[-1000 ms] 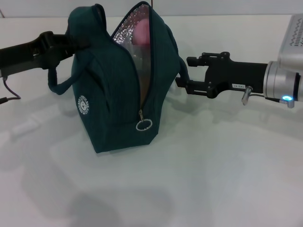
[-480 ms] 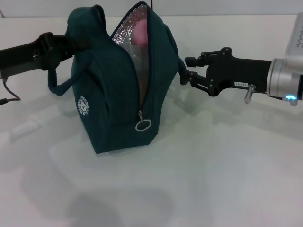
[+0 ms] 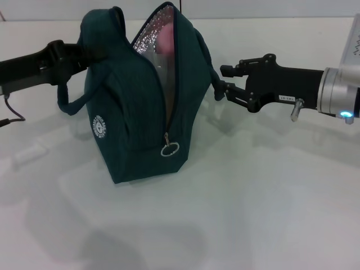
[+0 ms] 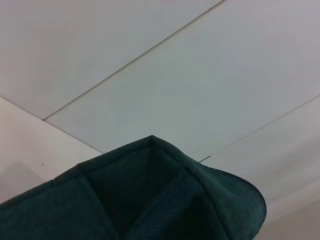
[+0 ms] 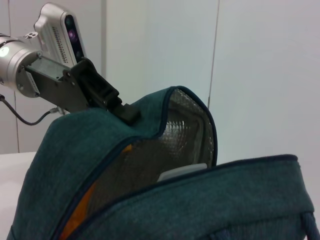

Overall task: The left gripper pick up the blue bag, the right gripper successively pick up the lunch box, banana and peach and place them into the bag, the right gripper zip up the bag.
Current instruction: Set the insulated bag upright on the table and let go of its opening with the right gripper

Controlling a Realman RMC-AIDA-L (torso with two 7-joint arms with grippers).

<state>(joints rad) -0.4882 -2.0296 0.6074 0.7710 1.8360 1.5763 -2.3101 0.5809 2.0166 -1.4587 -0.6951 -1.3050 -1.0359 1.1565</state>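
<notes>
Right end effector (image 3: 224,82) has risen, fingers apart, beside gaping teal blue bag (image 3: 135,124).

Bright, even overhead light washes the white counter (image 3: 253,214) nearly featureless. Soft, diffuse shadows pool near the blue bag (image 3: 138,112) and below the right arm. The foil lining (image 3: 147,39) sparkles with small highlights. In the left wrist view the dark fabric sits close and slightly soft.
</notes>
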